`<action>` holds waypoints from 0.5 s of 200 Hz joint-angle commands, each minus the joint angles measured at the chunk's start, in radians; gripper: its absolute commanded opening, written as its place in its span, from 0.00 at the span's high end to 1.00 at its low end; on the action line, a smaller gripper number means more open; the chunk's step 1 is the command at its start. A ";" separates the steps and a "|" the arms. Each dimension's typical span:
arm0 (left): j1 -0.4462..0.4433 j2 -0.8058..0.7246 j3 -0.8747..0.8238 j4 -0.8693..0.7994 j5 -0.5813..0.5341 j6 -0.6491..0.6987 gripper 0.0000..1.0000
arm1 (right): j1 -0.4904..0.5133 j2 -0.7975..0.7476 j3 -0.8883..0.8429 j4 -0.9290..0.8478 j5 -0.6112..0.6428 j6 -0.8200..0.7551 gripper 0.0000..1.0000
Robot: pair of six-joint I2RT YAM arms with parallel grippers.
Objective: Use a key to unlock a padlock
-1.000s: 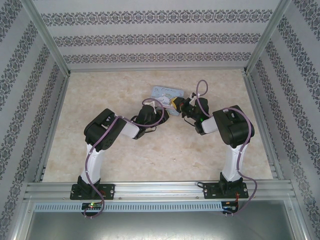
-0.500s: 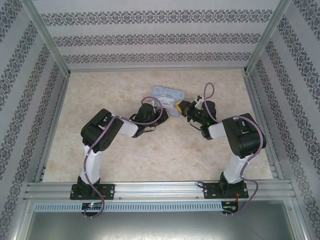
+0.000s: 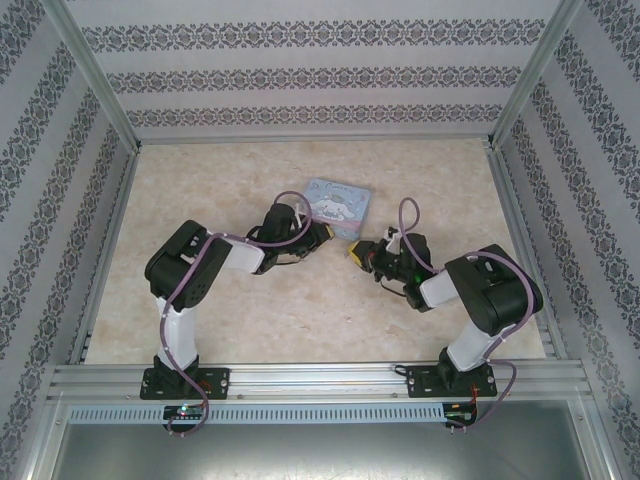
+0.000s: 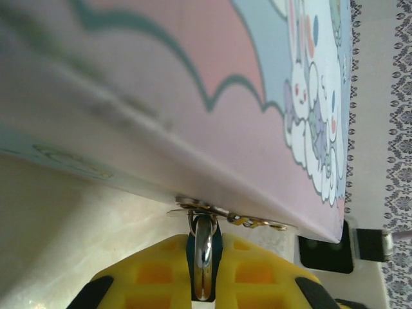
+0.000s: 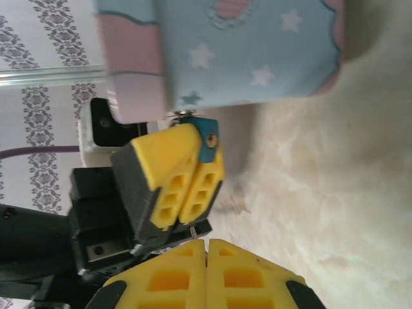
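Note:
A small blue padlock [image 5: 207, 139] with a silver shackle [image 4: 204, 248] hangs from the hasp [image 4: 193, 206] of the light-blue cartoon tin [image 3: 338, 204]. My left gripper [image 4: 203, 251] is shut on the padlock body, its yellow pads [image 5: 172, 181] just below the tin's front edge. The padlock's brass keyhole end [image 5: 211, 137] faces my right gripper [image 5: 206, 248], a short gap away. The right jaws are shut on the key, and only a thin metal tip [image 5: 194, 230] sticks out between the pads. From above, the left gripper [image 3: 322, 232] and right gripper [image 3: 357, 252] nearly meet near the tin.
The tin [image 4: 193, 96] lies on the beige table [image 3: 230, 180], slightly rotated. A brassy latch piece [image 4: 257, 223] sticks out along the tin's lower edge beside the hasp. Patterned walls with aluminium frame rails [image 3: 100, 90] ring the table.
Both grippers have drawn back toward the near side, the right one further and lower. The tin now shows mostly uncovered and turned a little, with the left gripper still at its front edge.

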State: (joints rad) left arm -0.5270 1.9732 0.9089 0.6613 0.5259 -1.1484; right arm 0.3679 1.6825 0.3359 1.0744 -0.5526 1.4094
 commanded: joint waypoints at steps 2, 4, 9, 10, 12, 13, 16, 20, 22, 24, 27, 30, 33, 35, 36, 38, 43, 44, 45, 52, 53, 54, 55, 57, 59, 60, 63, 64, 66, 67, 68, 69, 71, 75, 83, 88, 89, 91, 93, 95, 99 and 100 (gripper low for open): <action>0.008 -0.055 -0.024 0.044 0.054 -0.069 1.00 | 0.038 0.017 -0.026 0.048 0.076 0.007 1.00; 0.008 -0.056 -0.026 0.049 0.054 -0.074 1.00 | 0.044 0.019 -0.026 0.051 0.079 0.009 1.00; 0.008 -0.060 -0.033 0.059 0.053 -0.086 1.00 | 0.051 0.025 -0.027 0.056 0.089 0.015 1.00; 0.007 -0.061 -0.034 0.060 0.053 -0.088 1.00 | 0.052 0.026 -0.026 0.056 0.091 0.016 1.00; 0.008 -0.062 -0.037 0.066 0.053 -0.093 1.00 | 0.057 0.028 -0.027 0.058 0.097 0.018 1.00; 0.007 -0.064 -0.038 0.069 0.052 -0.097 1.00 | 0.058 0.030 -0.028 0.060 0.099 0.019 1.00; 0.008 -0.063 -0.041 0.077 0.051 -0.105 1.00 | 0.064 0.032 -0.028 0.064 0.104 0.021 1.00; 0.008 -0.065 -0.048 0.091 0.051 -0.116 1.00 | 0.070 0.036 -0.029 0.068 0.111 0.024 1.00; 0.008 -0.065 -0.051 0.098 0.051 -0.123 1.00 | 0.073 0.038 -0.028 0.069 0.114 0.025 1.00; 0.008 -0.065 -0.053 0.104 0.050 -0.130 1.00 | 0.075 0.040 -0.028 0.072 0.117 0.025 1.00; 0.008 -0.065 -0.058 0.112 0.050 -0.137 1.00 | 0.080 0.042 -0.029 0.074 0.122 0.028 1.00; 0.007 -0.065 -0.062 0.119 0.049 -0.148 1.00 | 0.082 0.044 -0.030 0.077 0.126 0.030 1.00; 0.008 -0.066 -0.065 0.128 0.048 -0.157 1.00 | 0.086 0.046 -0.029 0.080 0.130 0.032 1.00; 0.008 -0.066 -0.068 0.133 0.047 -0.162 1.00 | 0.088 0.047 -0.029 0.081 0.132 0.032 1.00; 0.008 -0.066 -0.070 0.137 0.047 -0.166 1.00 | 0.089 0.048 -0.029 0.082 0.133 0.032 1.00; 0.008 -0.066 -0.072 0.143 0.046 -0.171 1.00 | 0.090 0.049 -0.028 0.084 0.135 0.033 1.00; 0.007 -0.066 -0.079 0.157 0.045 -0.185 1.00 | 0.093 0.052 -0.028 0.089 0.140 0.035 1.00; 0.007 -0.066 -0.080 0.161 0.045 -0.187 1.00 | 0.093 0.052 -0.029 0.090 0.141 0.036 1.00; 0.007 -0.066 -0.081 0.164 0.045 -0.190 1.00 | 0.094 0.053 -0.029 0.091 0.141 0.036 1.00; 0.008 -0.066 -0.087 0.182 0.045 -0.205 1.00 | 0.095 0.053 -0.031 0.095 0.146 0.039 1.00; 0.008 -0.066 -0.088 0.185 0.046 -0.207 1.00 | 0.095 0.053 -0.031 0.096 0.147 0.039 1.00; 0.008 -0.067 -0.089 0.187 0.045 -0.209 1.00 | 0.095 0.053 -0.031 0.096 0.148 0.039 1.00; 0.008 -0.068 -0.089 0.188 0.045 -0.210 1.00 | 0.094 0.053 -0.031 0.096 0.148 0.039 1.00; 0.008 -0.067 -0.091 0.192 0.047 -0.214 1.00 | 0.095 0.052 -0.032 0.096 0.150 0.040 1.00; 0.008 -0.067 -0.092 0.194 0.046 -0.217 1.00 | 0.095 0.051 -0.033 0.096 0.150 0.040 1.00; 0.008 -0.068 -0.092 0.194 0.046 -0.218 1.00 | 0.095 0.051 -0.033 0.096 0.151 0.040 1.00; 0.008 -0.068 -0.093 0.196 0.048 -0.219 1.00 | 0.094 0.050 -0.033 0.097 0.153 0.040 1.00; 0.008 -0.068 -0.093 0.195 0.049 -0.220 1.00 | 0.094 0.050 -0.034 0.096 0.153 0.040 1.00; 0.008 -0.069 -0.092 0.196 0.050 -0.222 1.00 | 0.094 0.048 -0.035 0.096 0.154 0.040 1.00; 0.008 -0.069 -0.092 0.196 0.051 -0.222 1.00 | 0.094 0.048 -0.035 0.096 0.154 0.040 1.00; 0.008 -0.069 -0.092 0.196 0.051 -0.223 1.00 | 0.094 0.048 -0.034 0.096 0.154 0.040 1.00; 0.008 -0.069 -0.092 0.196 0.051 -0.223 1.00 | 0.094 0.048 -0.034 0.096 0.154 0.040 1.00; 0.008 -0.071 -0.092 0.195 0.051 -0.222 1.00 | 0.094 0.047 -0.033 0.096 0.154 0.040 1.00; 0.008 -0.073 -0.091 0.194 0.053 -0.223 1.00 | 0.094 0.047 -0.033 0.096 0.155 0.040 1.00; 0.007 -0.078 -0.089 0.186 0.055 -0.223 1.00 | 0.094 0.045 -0.031 0.096 0.155 0.042 1.00; 0.007 -0.081 -0.088 0.180 0.056 -0.220 1.00 | 0.094 0.043 -0.028 0.096 0.155 0.042 1.00; 0.006 -0.082 -0.087 0.178 0.056 -0.220 1.00 | 0.094 0.043 -0.028 0.096 0.156 0.042 1.00; 0.006 -0.084 -0.086 0.175 0.057 -0.219 1.00 | 0.094 0.043 -0.028 0.096 0.155 0.042 1.00; 0.006 -0.085 -0.085 0.171 0.057 -0.218 1.00 | 0.094 0.043 -0.028 0.096 0.155 0.042 1.00; 0.007 -0.087 -0.084 0.166 0.058 -0.218 1.00 | 0.094 0.044 -0.028 0.096 0.155 0.041 1.00; 0.007 -0.091 -0.081 0.159 0.059 -0.214 1.00 | 0.094 0.042 -0.025 0.096 0.155 0.042 1.00; 0.006 -0.092 -0.081 0.157 0.059 -0.213 1.00 | 0.094 0.042 -0.025 0.096 0.155 0.043 1.00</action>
State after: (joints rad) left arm -0.5270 1.9369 0.8284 0.7864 0.5476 -1.3262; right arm 0.4561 1.7260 0.3172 1.1202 -0.4259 1.4448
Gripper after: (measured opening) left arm 0.105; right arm 0.065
